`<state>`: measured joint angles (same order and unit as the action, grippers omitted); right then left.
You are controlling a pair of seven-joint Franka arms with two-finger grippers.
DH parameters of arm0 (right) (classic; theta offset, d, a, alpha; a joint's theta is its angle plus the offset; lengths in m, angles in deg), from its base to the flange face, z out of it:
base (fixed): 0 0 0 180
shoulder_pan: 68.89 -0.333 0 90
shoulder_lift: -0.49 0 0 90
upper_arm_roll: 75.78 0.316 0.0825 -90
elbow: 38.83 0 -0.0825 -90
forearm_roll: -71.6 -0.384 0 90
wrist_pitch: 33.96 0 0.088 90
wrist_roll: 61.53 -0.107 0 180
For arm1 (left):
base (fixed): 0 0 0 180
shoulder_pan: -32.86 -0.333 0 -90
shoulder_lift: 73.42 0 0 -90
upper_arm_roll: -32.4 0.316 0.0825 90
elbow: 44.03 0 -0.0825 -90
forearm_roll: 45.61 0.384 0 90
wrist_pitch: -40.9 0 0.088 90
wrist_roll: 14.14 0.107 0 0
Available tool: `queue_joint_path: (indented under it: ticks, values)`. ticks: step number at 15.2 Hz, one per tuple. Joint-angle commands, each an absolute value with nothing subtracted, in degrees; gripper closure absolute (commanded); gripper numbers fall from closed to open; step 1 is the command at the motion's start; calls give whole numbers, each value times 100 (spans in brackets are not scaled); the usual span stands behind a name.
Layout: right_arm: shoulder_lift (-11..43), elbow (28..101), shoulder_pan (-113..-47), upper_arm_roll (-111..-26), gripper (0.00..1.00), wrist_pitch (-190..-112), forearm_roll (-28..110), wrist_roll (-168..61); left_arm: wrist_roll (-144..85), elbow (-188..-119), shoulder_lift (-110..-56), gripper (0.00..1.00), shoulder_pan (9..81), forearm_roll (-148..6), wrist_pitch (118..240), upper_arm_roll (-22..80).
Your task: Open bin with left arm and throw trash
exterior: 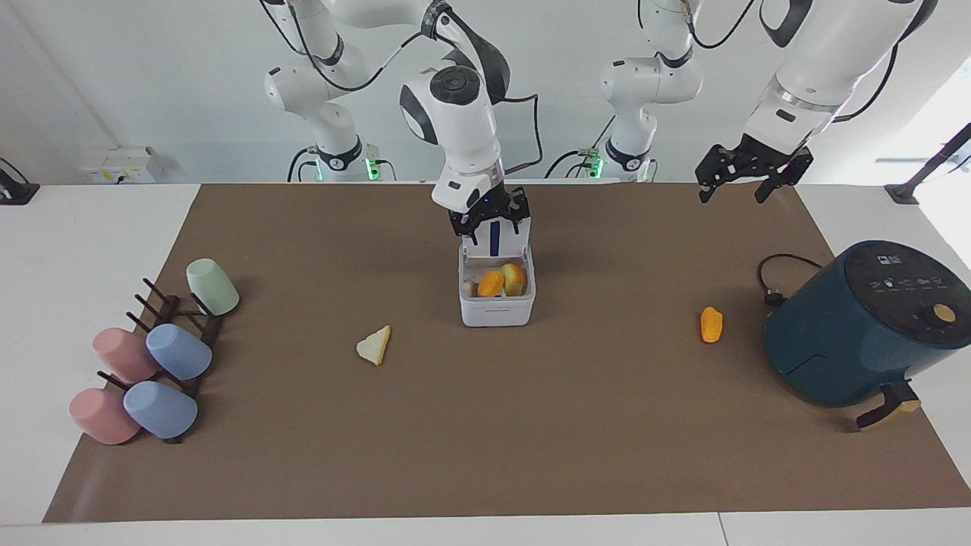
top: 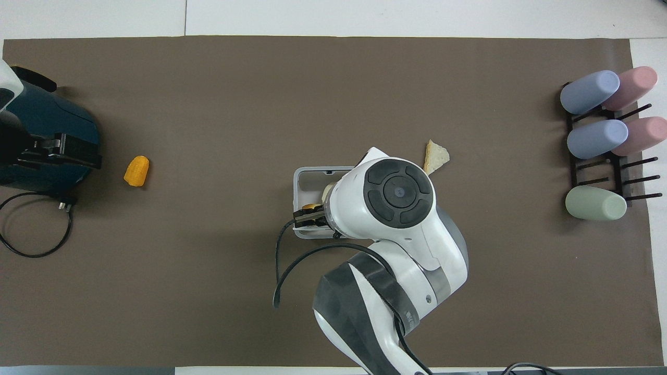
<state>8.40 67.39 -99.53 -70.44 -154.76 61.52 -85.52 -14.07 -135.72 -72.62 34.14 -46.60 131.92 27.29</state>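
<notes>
The white bin [exterior: 497, 307] stands mid-mat, its lid [exterior: 507, 236] upright and showing a blue stripe. Inside lie an orange piece [exterior: 491, 283] and a yellowish piece [exterior: 515, 277]. My right gripper [exterior: 491, 224] hangs open just over the bin with nothing between its fingers; in the overhead view the right arm covers most of the bin [top: 301, 179]. One triangular bread piece [exterior: 375, 346] [top: 435, 156] lies on the mat toward the right arm's end. An orange oblong piece [exterior: 711, 324] [top: 137, 171] lies toward the left arm's end. My left gripper [exterior: 730, 194] waits open, raised over that end.
A dark teal air fryer [exterior: 865, 326] [top: 49, 130] with its black cord [exterior: 774, 277] stands at the left arm's end. A rack of several pastel cups [exterior: 152, 364] [top: 599, 140] sits at the right arm's end. A brown mat [exterior: 531, 440] covers the table.
</notes>
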Motion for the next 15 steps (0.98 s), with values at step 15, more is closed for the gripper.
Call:
queue_joint_path:
  ticks: [15]
  values:
    - [1076, 7895, -8040, -7060, 0, -16835, 7035, -7760, 869, -14511, -9547, 0, 2768, -4140, 16597, 2739]
